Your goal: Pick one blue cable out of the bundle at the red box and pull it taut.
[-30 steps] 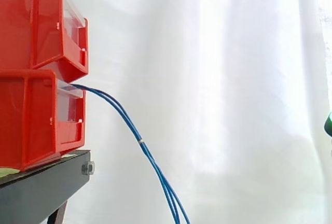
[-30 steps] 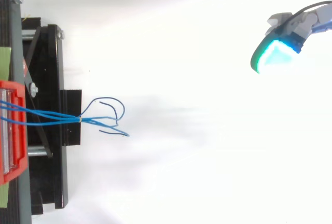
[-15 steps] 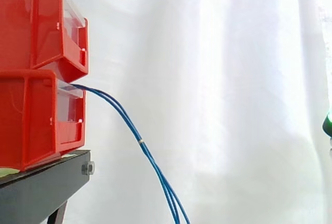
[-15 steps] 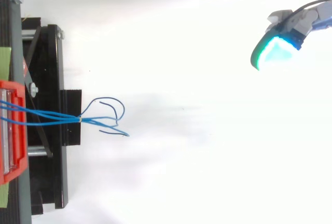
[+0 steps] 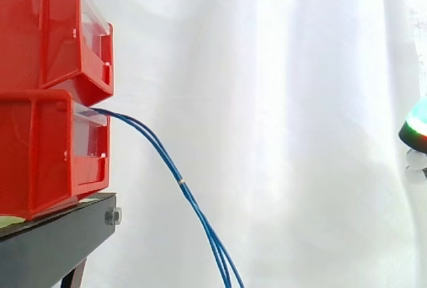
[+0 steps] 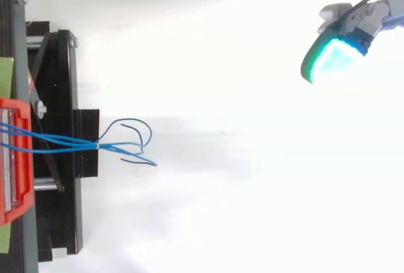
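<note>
A bundle of thin blue cables [image 5: 167, 158] comes out of the lower red bin [image 5: 47, 155] and droops down to the right, bound by a small pale tie [image 5: 181, 181]. From above, the bundle [image 6: 57, 140] runs right from the bin [image 6: 12, 159] to the tie [image 6: 96, 146], past which several loose ends [image 6: 136, 146] splay out. My hand [image 6: 332, 58] is far to the right of the cables, glowing green, and touches nothing. In the side view the hand [image 5: 417, 131] pokes in at the right edge, at about the bin's height.
A second red bin [image 5: 53, 35] is stacked on the lower one. Both stand on a black stand [image 5: 60, 241], whose frame [image 6: 60, 140] shows from above. A white curtain [image 5: 280, 101] hangs behind.
The hand has risen and come slightly further in at the side view's right edge; from above it has shifted a little towards the top. The cables have not moved.
</note>
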### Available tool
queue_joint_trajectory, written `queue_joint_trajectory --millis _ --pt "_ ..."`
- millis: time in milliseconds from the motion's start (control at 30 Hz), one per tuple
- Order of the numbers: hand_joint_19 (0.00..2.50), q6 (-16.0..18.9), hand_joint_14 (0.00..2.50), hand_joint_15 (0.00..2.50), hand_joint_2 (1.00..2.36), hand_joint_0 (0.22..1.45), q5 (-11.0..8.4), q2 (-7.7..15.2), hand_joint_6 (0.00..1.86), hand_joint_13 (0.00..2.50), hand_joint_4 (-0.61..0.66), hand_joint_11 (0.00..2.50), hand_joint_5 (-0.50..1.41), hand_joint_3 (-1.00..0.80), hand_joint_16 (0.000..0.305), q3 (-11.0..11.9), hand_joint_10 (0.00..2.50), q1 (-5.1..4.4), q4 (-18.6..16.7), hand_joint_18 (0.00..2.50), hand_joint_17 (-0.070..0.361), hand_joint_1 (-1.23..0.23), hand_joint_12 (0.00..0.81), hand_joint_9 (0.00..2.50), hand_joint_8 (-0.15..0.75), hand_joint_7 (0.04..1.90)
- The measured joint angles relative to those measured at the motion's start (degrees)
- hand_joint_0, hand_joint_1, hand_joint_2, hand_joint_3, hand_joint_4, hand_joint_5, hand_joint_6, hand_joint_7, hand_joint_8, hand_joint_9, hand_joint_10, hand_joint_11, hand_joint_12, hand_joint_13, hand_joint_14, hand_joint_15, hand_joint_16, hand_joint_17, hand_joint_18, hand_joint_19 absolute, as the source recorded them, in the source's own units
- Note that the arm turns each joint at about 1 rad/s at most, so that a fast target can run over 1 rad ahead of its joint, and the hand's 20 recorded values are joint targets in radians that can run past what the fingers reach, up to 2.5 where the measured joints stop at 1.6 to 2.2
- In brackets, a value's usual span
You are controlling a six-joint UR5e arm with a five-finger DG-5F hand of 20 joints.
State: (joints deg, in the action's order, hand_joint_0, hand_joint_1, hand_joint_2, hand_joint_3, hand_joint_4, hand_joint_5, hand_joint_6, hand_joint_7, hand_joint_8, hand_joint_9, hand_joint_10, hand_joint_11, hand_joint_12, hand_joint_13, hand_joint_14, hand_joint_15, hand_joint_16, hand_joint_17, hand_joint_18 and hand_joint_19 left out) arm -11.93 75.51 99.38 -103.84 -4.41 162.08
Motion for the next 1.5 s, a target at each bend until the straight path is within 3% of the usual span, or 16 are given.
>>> queue_joint_trajectory --millis 200,367,667,833,967,1100,1400,1500 --pt "0.17 -0.8 0.0 0.03 1.0 0.53 -2.08 2.0 0.5 0.17 0.32 0.0 -0.19 -0.5 0.059 0.0 0.0 -0.44 -4.4 0.31 0.132 -0.79 0.389 0.3 0.307 0.77" --pt "0.17 -0.6 0.0 0.03 1.0 0.53 -2.42 4.3 0.5 0.17 0.33 0.0 -0.18 -0.5 0.059 0.1 0.0 -0.63 -8.0 0.31 0.133 -0.8 0.389 0.31 0.309 0.78" --pt "0.17 -0.7 0.0 0.02 1.0 0.54 -3.02 7.2 0.5 0.16 0.33 0.0 -0.18 -0.5 0.058 2.0 0.0 -1.11 -10.8 0.3 0.131 -0.83 0.383 0.31 0.304 0.82" --pt "0.17 -0.8 0.0 0.03 1.0 0.55 -5.65 8.3 0.5 0.16 0.33 0.0 -0.18 -0.5 0.058 2.8 0.0 -1.7 -12.2 0.3 0.131 -0.83 0.384 0.32 0.305 0.82" --pt "0.17 -0.4 0.0 0.03 1.0 0.54 -6.3 10.9 0.5 0.16 0.33 0.01 -0.18 -0.5 0.058 5.6 0.0 -1.92 -11.9 0.29 0.131 -0.82 0.385 0.32 0.307 0.82" --pt "0.17 1.2 0.0 0.04 1.0 0.55 -4.93 14.7 0.5 0.15 0.34 0.0 -0.17 -0.5 0.058 9.2 0.0 -1.95 -11.1 0.29 0.131 -0.8 0.384 0.32 0.305 0.84" --pt "0.17 2.4 0.0 0.04 1.0 0.57 -3.31 20.7 0.5 0.14 0.35 0.0 -0.16 -0.46 0.057 16.5 0.0 -2.22 -9.2 0.27 0.128 -0.8 0.382 0.31 0.302 0.89" --pt "0.17 3.0 0.0 0.03 1.0 0.57 -3.17 22.1 0.5 0.14 0.35 0.0 -0.16 -0.47 0.057 17.9 0.0 -2.33 -8.9 0.26 0.128 -0.8 0.38 0.31 0.3 0.89"
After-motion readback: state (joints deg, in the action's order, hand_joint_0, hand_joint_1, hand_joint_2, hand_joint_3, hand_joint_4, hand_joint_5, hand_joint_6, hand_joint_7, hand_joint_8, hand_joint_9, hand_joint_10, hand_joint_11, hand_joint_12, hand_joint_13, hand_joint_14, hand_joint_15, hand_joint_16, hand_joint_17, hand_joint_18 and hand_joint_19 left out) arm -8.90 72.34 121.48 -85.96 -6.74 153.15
